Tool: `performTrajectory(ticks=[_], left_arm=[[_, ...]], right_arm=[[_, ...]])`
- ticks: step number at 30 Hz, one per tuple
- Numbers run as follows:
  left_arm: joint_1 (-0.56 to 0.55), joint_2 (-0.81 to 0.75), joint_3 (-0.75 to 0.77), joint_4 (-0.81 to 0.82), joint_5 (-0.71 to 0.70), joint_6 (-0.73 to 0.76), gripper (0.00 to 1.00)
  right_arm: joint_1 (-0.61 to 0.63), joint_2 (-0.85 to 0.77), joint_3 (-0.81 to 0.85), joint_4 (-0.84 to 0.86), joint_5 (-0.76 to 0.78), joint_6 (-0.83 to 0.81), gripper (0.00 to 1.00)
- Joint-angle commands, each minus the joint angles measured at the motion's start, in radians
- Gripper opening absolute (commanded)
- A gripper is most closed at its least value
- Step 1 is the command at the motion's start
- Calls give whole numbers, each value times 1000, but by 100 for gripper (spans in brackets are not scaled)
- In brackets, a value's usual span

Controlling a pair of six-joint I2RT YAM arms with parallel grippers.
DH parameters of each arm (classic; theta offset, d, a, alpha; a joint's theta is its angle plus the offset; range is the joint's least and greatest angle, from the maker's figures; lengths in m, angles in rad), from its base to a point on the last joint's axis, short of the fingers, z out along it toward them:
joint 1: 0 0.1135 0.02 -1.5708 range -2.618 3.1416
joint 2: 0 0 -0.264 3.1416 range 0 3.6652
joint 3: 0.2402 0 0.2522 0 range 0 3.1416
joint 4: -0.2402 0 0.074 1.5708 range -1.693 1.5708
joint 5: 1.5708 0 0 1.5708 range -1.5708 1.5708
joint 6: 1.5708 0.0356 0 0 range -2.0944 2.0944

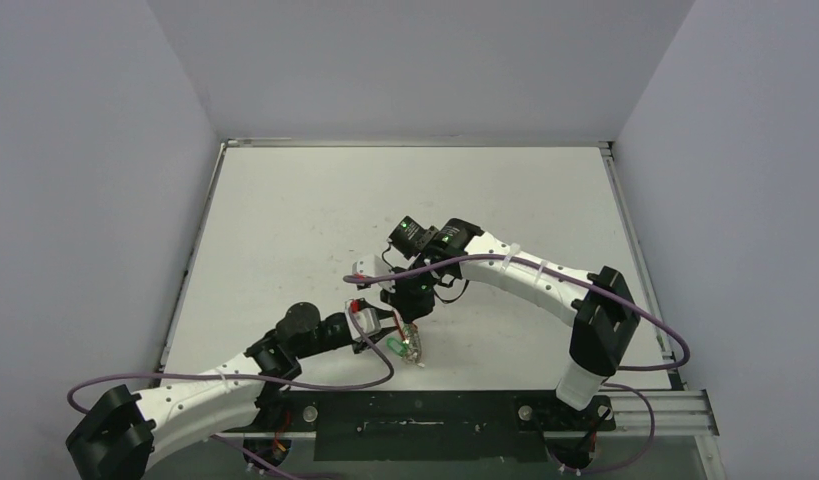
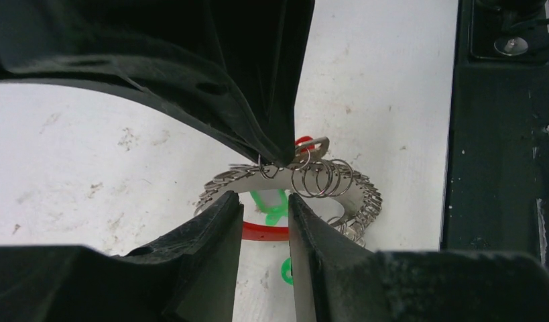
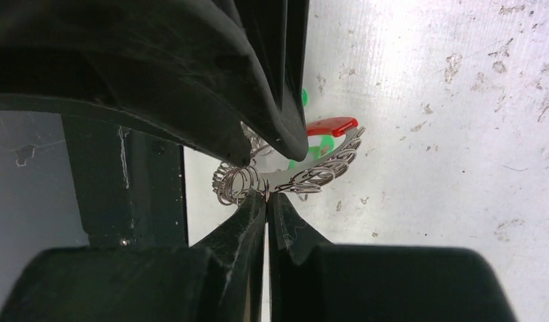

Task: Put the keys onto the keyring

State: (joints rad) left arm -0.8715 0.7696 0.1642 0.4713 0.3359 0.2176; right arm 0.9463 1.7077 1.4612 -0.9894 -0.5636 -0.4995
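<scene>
Closest to the lens, the left gripper (image 2: 265, 201) has its jaws apart at bottom centre. The keyring (image 2: 362, 194) sits just beyond them, mid-frame, its band running crosswise to the gap, a green key tag (image 2: 275, 209) inside. From the top, the right gripper (image 2: 279, 158) pinches one silvery loop of it tight.

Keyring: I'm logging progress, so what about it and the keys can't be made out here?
- Top view: keyring too small; key count unreadable there.
- Left wrist: right gripper covers the ring's far side and part of a red tag.
- Right wrist: left gripper hides whether the red tag is threaded on.
</scene>
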Motion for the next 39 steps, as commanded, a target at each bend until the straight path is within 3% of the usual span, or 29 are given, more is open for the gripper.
performTrajectory(ticks=[1,19,26,30,36,39], left_arm=[[-4,54,43,100,27,-17,30],[-5,143,41,244,105,-29,20],[-6,176,43,279,128,-24,0],[-6,174,32,299,136,-23,0],[-6,130,9,303,104,-43,0],[-6,111,-2,305,84,-54,0]], right_arm=[[7,-10,38,-6,-25,22,0],[10,-20,19,23,-38,27,0],[12,-19,14,27,-38,28,0],[12,-30,-4,49,-26,22,0],[-12,-93,-71,129,-30,40,17],[-44,-140,-121,191,-60,68,33]])
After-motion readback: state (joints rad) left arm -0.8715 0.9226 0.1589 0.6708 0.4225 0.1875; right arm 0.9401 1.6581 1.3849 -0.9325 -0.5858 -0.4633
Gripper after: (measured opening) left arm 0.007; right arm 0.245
